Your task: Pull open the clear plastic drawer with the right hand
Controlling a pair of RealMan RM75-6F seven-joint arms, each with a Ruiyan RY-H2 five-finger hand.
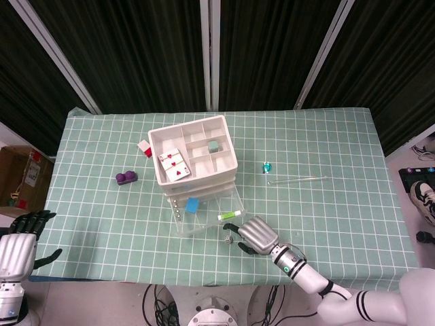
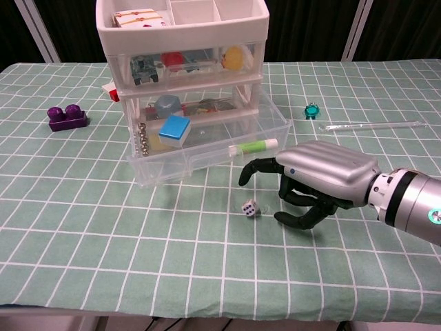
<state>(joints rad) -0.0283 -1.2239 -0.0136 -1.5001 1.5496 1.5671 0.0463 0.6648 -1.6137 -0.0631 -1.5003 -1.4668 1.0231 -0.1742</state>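
Note:
The clear plastic drawer (image 2: 196, 164) is the bottom one of the white drawer unit (image 2: 180, 26), and it stands pulled out toward me. In it lie a blue block (image 2: 173, 129), a green marker (image 2: 253, 146) and small metal balls (image 2: 141, 138). My right hand (image 2: 320, 181) hovers low over the cloth just in front and to the right of the drawer, fingers apart, holding nothing. A white die (image 2: 250, 207) lies on the cloth by its fingertips. From the head view the drawer (image 1: 211, 221), right hand (image 1: 257, 234) and die (image 1: 229, 239) show likewise. My left hand (image 1: 19, 241) hangs off the table's near left corner, empty.
A purple brick (image 2: 67, 117) sits left of the unit, with a red and white piece (image 1: 144, 147) behind it. To the right lie a teal trinket (image 2: 312, 110) and a clear rod (image 2: 375, 125). The table's front edge is nearer to me than my right hand.

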